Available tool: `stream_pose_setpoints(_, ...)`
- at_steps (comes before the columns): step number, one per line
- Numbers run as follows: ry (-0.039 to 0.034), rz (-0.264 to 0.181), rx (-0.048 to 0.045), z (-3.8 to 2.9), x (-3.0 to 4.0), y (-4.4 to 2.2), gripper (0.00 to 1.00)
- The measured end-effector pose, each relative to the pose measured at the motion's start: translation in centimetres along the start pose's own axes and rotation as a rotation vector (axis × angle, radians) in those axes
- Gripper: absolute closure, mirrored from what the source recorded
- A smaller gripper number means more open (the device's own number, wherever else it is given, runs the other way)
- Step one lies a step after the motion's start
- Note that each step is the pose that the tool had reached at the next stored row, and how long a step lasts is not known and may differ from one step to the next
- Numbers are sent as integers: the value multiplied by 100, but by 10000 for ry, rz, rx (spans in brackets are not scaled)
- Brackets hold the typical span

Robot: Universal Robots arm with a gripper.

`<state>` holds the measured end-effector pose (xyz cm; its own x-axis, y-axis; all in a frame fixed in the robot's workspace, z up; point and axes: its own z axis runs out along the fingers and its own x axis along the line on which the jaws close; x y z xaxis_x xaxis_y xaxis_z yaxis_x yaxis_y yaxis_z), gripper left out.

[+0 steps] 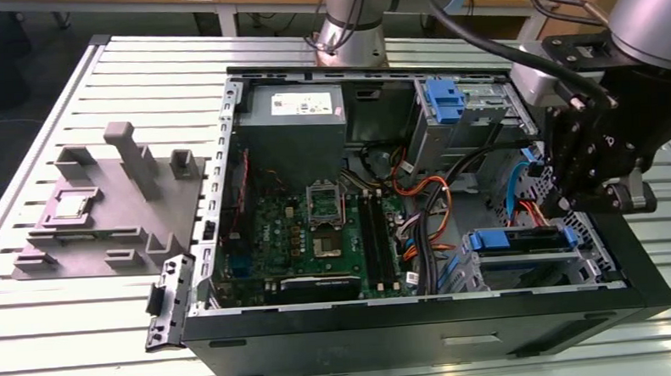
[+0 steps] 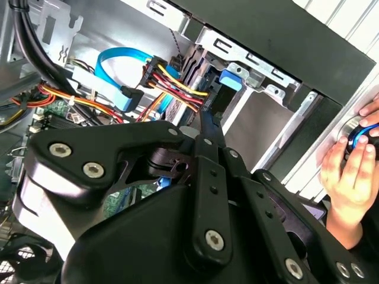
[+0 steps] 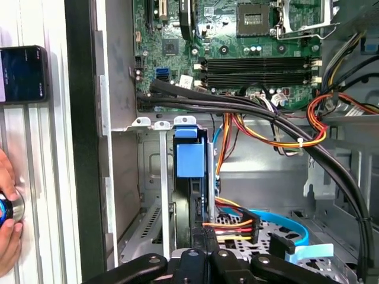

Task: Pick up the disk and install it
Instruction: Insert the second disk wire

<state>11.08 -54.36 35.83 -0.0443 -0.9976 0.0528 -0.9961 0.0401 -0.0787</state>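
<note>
The gripper (image 1: 567, 205) is hanging over the drive bay (image 1: 475, 271) at the corner of the open case (image 1: 432, 324), its fingers drawn together to one narrow tip in the second wrist view. Whether anything thin is pinched between them is not showing. The disk (image 1: 519, 239) is sitting on edge in that bay, its blue frame facing up between the metal rails in the first wrist view, just beside the fingertips. Picking up is looking done and installing looks to be the step in hand. Any seating left is calling for a straight press along the rails, clear of the red and yellow cables (image 3: 234, 223) lying close by. A person's hand (image 2: 349, 171) is resting on a knob beside the case.
</note>
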Motion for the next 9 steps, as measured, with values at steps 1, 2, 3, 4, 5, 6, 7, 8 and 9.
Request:
stream_pose_setpoints(1, -12, 8, -3, -12, 0, -1, 90)
stream_pose_setpoints(2, -23, 14, -6, -24, 1, -2, 90)
stream_pose_setpoints(3, -34, 21, -9, -38, 1, -3, 90)
stream_pose_setpoints(4, -45, 26, -12, -54, 2, -4, 90)
stream_pose_setpoints(5, -54, 32, -16, -71, 2, -6, 90)
stream_pose_setpoints(6, -61, 35, -20, -88, 2, -7, 90)
stream_pose_setpoints(7, -66, 40, -26, -100, 1, -8, 90)
stream_pose_setpoints(8, -69, 42, -38, -102, -4, -8, 90)
stream_pose_setpoints(9, -67, 43, -55, -103, -13, -8, 90)
